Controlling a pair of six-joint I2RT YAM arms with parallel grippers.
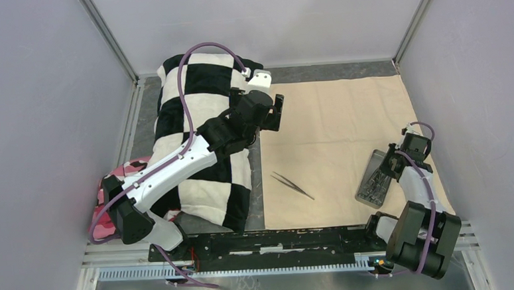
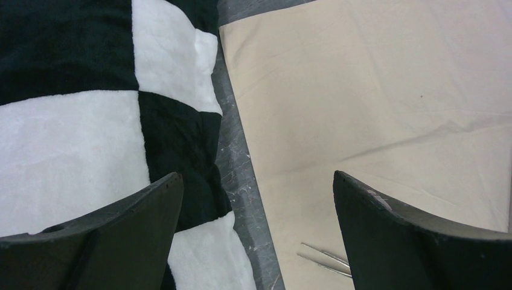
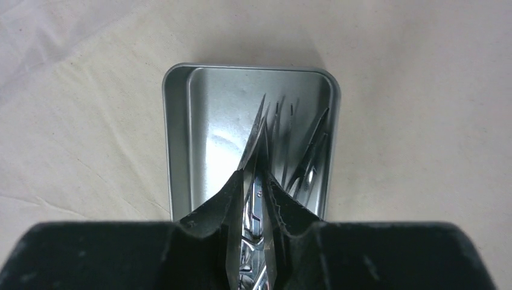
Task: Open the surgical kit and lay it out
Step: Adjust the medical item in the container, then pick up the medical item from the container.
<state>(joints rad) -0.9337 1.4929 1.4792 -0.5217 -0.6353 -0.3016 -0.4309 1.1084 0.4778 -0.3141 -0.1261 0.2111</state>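
On the overhead feed, my left gripper (image 1: 276, 112) hangs wide open and empty above the seam where the checkered pillow (image 1: 198, 95) meets the beige cloth wrap (image 1: 332, 114). The wrap lies spread flat on the desk (image 1: 257, 185). A pair of tweezers (image 1: 293, 185) lies on the wrap, nearer the arm bases than that gripper. My right gripper (image 1: 385, 170) is down over the metal tray (image 1: 369, 187), which sits on the wrap directly beneath it. On the left wrist feed, the left gripper (image 2: 256, 175) has nothing between its fingers, with pillow (image 2: 72, 139) under one, wrap (image 2: 374, 90) under the other, and the tweezers' tips (image 2: 323, 257) just below. On the right wrist feed, the right gripper (image 3: 256, 184) has narrowed onto the steel instruments (image 3: 253, 142) standing in the tray (image 3: 175, 133), its fingers (image 3: 226, 202) still slightly apart over them.
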